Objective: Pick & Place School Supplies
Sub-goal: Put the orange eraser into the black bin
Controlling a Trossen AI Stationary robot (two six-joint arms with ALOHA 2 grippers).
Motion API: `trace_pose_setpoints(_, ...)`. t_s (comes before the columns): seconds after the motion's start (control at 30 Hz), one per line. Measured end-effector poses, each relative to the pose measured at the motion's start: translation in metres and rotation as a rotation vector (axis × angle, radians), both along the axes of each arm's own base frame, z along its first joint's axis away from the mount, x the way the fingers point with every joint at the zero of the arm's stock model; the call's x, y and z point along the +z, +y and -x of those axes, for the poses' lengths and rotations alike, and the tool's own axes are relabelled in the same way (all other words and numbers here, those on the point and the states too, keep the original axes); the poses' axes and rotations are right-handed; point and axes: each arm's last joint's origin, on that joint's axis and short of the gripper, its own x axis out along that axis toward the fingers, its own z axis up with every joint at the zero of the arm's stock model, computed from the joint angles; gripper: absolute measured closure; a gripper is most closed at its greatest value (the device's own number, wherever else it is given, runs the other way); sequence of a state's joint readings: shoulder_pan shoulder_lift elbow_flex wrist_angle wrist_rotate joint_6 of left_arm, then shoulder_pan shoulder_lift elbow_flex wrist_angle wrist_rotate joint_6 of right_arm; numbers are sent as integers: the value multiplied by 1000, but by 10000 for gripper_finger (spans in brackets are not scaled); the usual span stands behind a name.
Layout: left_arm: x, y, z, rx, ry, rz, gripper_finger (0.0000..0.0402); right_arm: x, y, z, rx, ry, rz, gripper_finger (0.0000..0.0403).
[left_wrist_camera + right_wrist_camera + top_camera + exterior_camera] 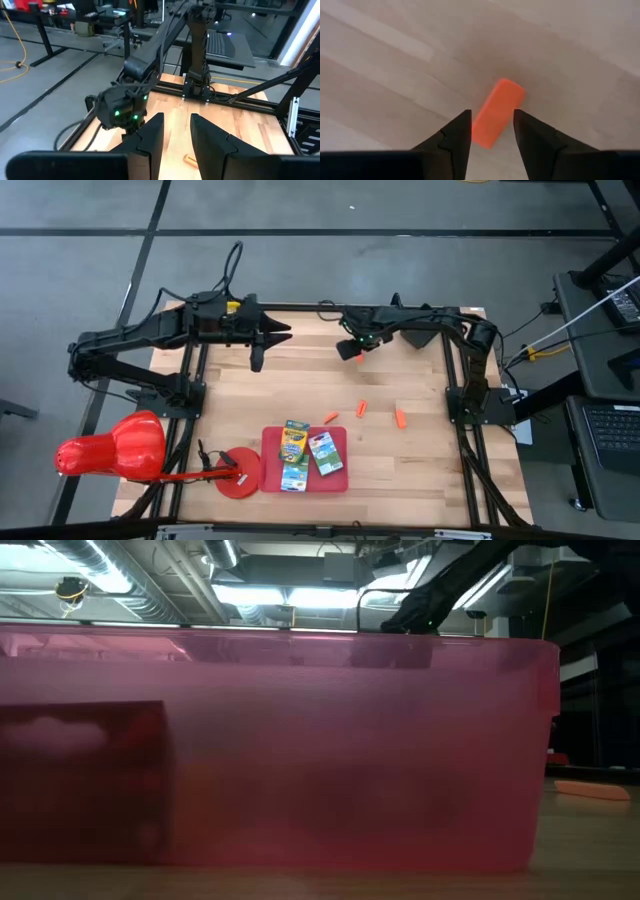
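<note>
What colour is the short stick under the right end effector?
Orange; the short stick shows best in the right wrist view.

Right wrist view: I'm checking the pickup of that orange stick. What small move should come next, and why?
Probably lower the right gripper a little further, then close. Its jaws stand open with the orange stick lying on the wooden table in line with the gap between them, but nothing is gripped yet. Height above the stick is hard to judge. The left gripper waits at the far edge.

Two black jointed arms, looping cables, green wrist lights, tapered jaws
</note>
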State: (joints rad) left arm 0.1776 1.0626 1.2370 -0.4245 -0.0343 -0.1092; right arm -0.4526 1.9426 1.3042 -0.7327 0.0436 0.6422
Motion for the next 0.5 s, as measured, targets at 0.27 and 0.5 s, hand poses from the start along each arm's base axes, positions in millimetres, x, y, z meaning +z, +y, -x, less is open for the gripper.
trace_pose_setpoints(0.27,6,-2,10,-15,-20,-66,310,-3,-1,-1,-45,-25,2,268)
trace_pose_setpoints(0.5,10,-3,17,-19,-36,-92,310,-3,0,-2,-75,-37,0,269)
